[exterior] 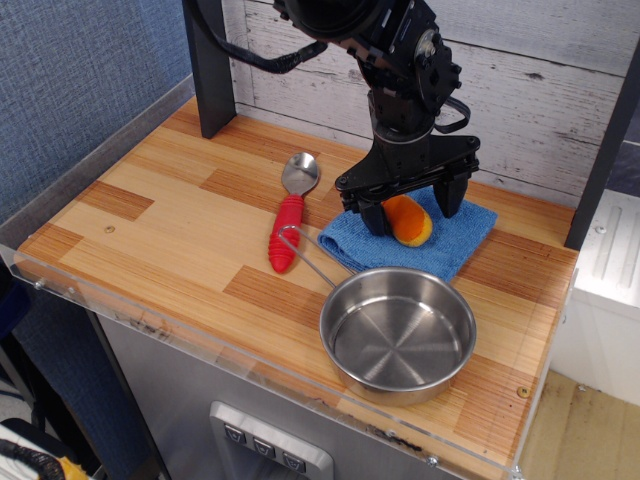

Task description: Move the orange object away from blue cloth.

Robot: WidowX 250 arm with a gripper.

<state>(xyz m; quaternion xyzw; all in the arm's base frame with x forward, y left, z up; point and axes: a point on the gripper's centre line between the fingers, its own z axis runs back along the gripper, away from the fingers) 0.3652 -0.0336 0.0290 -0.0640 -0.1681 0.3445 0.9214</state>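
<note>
Worktop: we see a wooden worktop [170, 225] of light and darker planks with a clear plastic edge at the front.
Room: behind the jaws we see a whitewashed plank wall [540, 90]; to their left, a blue textured wall [70, 80] and a dark post [208, 70].
Jaws: we find the jaws [411, 212] spread wide and lowered onto the blue cloth [450, 240], one finger on each side of the toy; we cannot tell whether they touch it.
Orange object: we see the orange object [408, 220] between the jaws, resting on the cloth.
Spoon: the red-handled spoon [290, 215] lies on bare wood left of the jaws.
Pan: the steel pan [398, 334] sits in front of the jaws, its handle reaching toward the spoon.
</note>
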